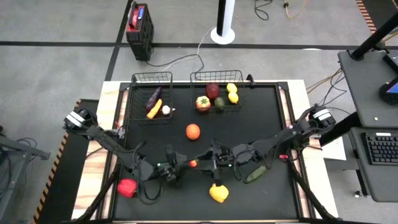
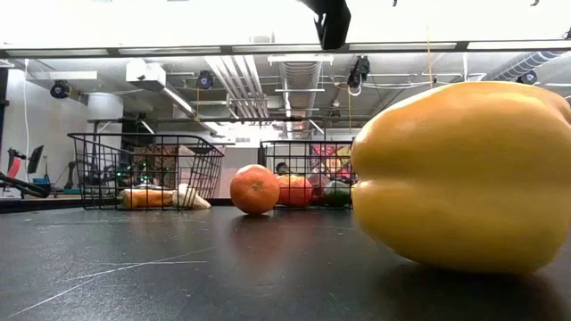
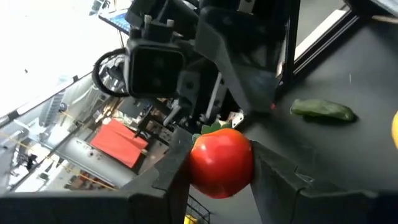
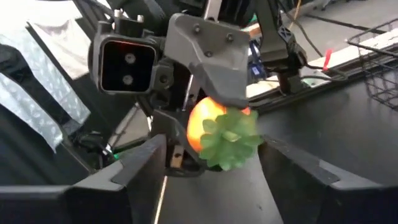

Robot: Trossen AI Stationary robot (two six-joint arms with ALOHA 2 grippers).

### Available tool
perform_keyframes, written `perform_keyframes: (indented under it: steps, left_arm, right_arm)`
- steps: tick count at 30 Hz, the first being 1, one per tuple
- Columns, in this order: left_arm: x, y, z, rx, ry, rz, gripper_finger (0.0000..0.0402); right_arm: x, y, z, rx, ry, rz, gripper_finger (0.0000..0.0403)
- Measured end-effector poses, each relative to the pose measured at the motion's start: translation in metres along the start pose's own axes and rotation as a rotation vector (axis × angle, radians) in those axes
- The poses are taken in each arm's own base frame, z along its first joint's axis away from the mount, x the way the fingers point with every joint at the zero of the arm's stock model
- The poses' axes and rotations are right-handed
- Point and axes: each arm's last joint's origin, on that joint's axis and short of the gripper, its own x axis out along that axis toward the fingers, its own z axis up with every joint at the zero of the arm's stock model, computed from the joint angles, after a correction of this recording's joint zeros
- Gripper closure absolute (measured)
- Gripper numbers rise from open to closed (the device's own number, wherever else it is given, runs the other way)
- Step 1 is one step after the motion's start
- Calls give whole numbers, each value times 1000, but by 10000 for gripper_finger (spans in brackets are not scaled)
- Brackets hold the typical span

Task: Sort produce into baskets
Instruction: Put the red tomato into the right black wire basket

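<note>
Between both hands, left hand grips a tomato, green stem toward open right hand.

Both arms reach inward, meeting mid-counter: left hand and right hand face each other, fingers parted.

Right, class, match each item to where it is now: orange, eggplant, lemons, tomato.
Items:
1. orange
2. eggplant
3. lemons
4. tomato

Places:
A. in the wider basket
B. held in the left tool
C. loose on the table, in front of the baskets
D. in the narrower basket

Pairs: 1-C, 2-D, 3-A, 4-B
</note>
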Motion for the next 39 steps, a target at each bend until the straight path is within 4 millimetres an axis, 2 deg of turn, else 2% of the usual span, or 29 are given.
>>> perform_keyframes:
  steps: [5,12,17,23,28,33,39]
  left_arm:
    - [-1,-1,0,-63,21,11,275]
    - [-4,9,-1,-184,119,138,274]
    - [-9,29,4,-314,105,189,274]
    - [-19,71,3,-428,113,237,274]
    - [-26,107,-24,-493,244,276,274]
    - [-39,141,-67,-606,433,343,274]
    - [-53,174,-116,-854,623,292,274]
  right_arm:
    - [-12,3,14,-16,37,-20,128]
    - [-34,5,31,-35,101,-66,107]
    - [-42,4,35,-51,125,-125,107]
    - [-41,3,32,-59,145,-133,110]
    - [-40,1,29,-63,163,-140,106]
    - [-39,1,27,-66,173,-145,110]
    - [-39,1,26,-66,173,-145,111]
